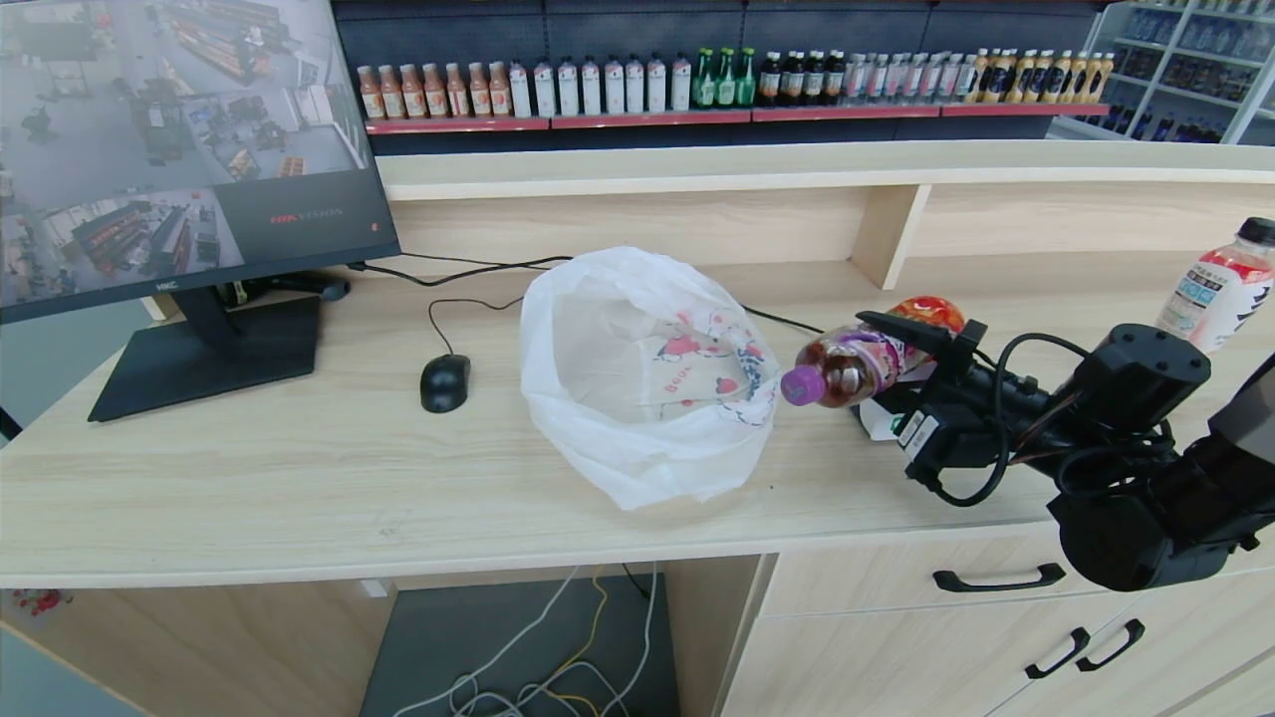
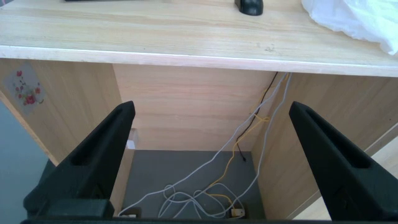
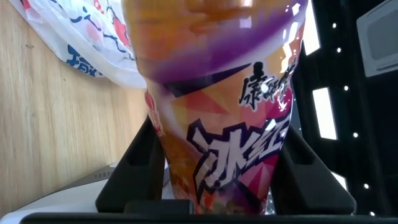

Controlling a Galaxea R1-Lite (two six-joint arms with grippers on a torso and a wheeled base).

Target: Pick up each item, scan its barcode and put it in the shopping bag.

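Observation:
A drink bottle (image 1: 847, 363) with a purple cap and a purple and orange label lies sideways in my right gripper (image 1: 882, 360), which is shut on it. Its cap points at the rim of the white shopping bag (image 1: 637, 378), which stands open in the middle of the wooden counter (image 1: 299, 468). Up close, the bottle (image 3: 230, 124) sits between the black fingers (image 3: 137, 168), with the bag (image 3: 81, 37) just beyond. My left gripper (image 2: 211, 143) hangs open and empty in front of the counter's front edge, facing the cable space under it; a corner of the bag (image 2: 354, 18) shows above.
A monitor (image 1: 169, 149) stands at the back left, a black mouse (image 1: 444, 382) left of the bag. A white-labelled bottle (image 1: 1220, 289) stands at the far right. A white object (image 1: 877, 420) lies under the gripper. A raised ledge runs behind.

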